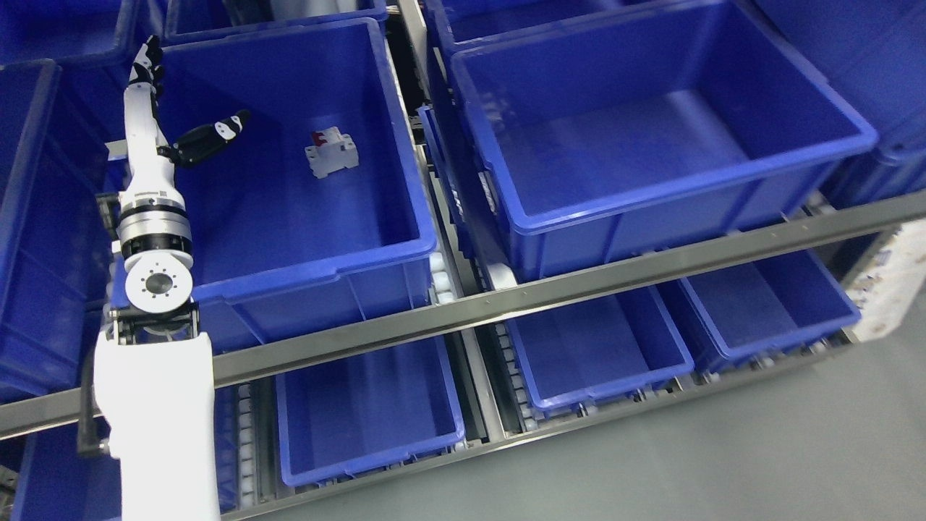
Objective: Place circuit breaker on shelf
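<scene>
The left hand (163,108) hangs over the left rim of the big blue bin (405,250) on the upper shelf (550,293), fingers spread and thumb stuck out, holding nothing. The circuit breaker (331,152) lies on the bin floor, well apart from the hand, so the drop looks done. The sensible finish is to lift the arm straight up and back, clearing the bin wall without catching the rim or jolting the bin.

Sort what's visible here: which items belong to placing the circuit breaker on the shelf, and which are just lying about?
Job:
- circuit breaker
- bin holding it
- left robot hand, open
- shelf rail

Just there:
- big bin at right
- lower bins
- floor
</scene>
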